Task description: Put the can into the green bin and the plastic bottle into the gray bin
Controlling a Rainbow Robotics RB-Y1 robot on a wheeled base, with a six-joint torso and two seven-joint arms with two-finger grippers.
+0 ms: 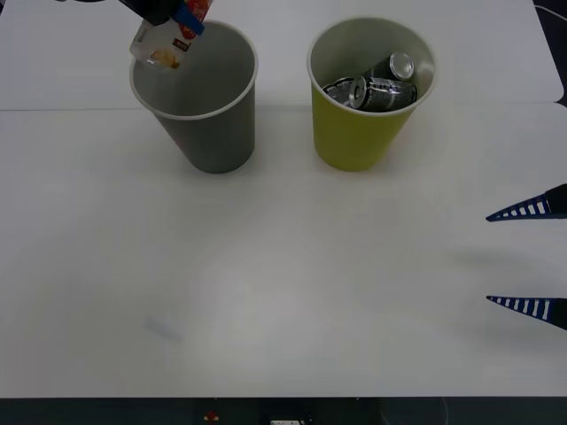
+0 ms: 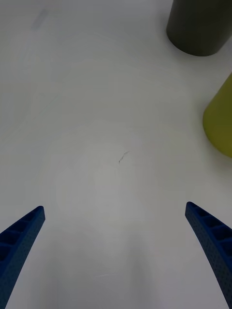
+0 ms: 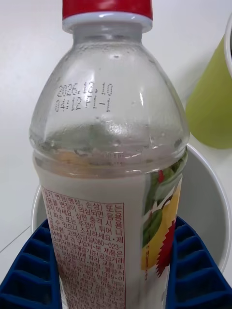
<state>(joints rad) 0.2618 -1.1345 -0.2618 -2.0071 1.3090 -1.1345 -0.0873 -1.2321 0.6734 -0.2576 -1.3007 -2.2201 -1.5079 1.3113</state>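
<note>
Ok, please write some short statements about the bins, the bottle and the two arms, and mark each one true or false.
1. The left gripper holds the plastic bottle above the gray bin. True.
2. The green bin is empty. False: crushed cans lie inside it.
3. The right gripper grips a can. False: its jaws stand open and hold nothing, low over the table at the robot's right.
4. The bottle has a red cap. True.
5. The gray bin lies on its side. False: it stands upright, to the robot's left of the green bin.
</note>
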